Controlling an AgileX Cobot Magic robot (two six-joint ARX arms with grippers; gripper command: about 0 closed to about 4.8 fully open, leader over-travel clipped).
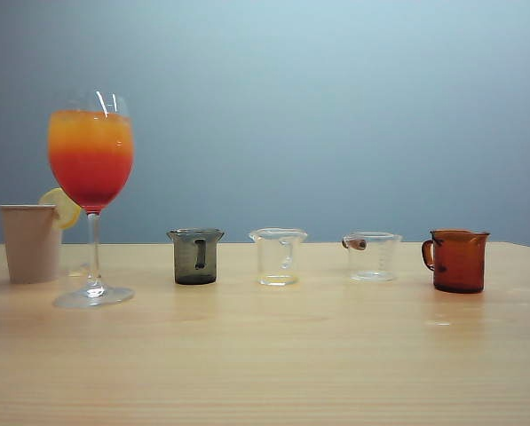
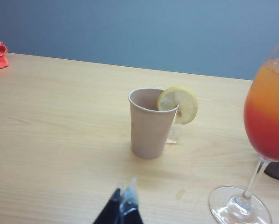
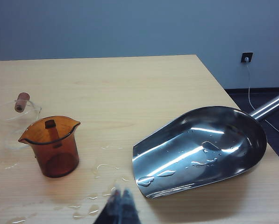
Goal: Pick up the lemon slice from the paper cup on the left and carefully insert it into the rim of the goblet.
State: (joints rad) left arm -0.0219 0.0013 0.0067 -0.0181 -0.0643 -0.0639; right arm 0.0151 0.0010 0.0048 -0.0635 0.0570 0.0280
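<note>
Left wrist view: thin pale-yellow lemon slice [image 2: 178, 104] stands upright on edge, wedged on the beige paper cup's [image 2: 148, 126] rim beside the tall clear goblet [image 2: 265, 121]. Left gripper [image 2: 123, 205] and right gripper [image 3: 120, 205] are both clenched, empty.

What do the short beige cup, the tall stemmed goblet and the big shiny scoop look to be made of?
Short beige cup: matte paper, opaque with a rolled rim. Tall stemmed goblet: clear glass, drink visible through it. Big shiny scoop: polished metal, likely steel, with mirror-like reflections and water beads.

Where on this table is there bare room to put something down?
The whole front strip of the table, before the row from paper cup and goblet to amber jug, is bare. That row is crowded. Both grippers, left and right, look shut.
</note>
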